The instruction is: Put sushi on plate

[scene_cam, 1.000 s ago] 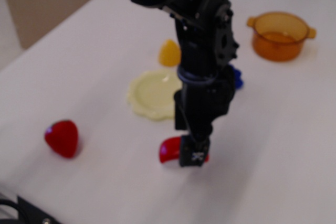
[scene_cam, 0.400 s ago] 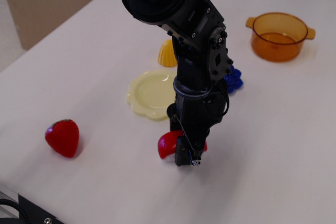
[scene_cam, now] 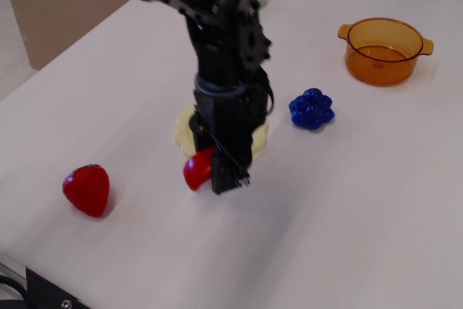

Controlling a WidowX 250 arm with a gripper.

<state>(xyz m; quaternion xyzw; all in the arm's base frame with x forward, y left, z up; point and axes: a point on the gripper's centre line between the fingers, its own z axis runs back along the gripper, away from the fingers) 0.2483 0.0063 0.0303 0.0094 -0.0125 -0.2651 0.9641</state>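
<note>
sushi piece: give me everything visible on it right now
The sushi shows as a glossy red, rounded plastic-looking lump, tilted; its white base is not visible. It sits against the gripper, which hides its right side and appears to hold it just off the table, by the near edge of the pale yellow plate.

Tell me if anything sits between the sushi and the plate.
Nothing visible does. The sushi is held in the gripper, just in front of the plate. The strawberry and blue grapes lie off to either side.
</note>
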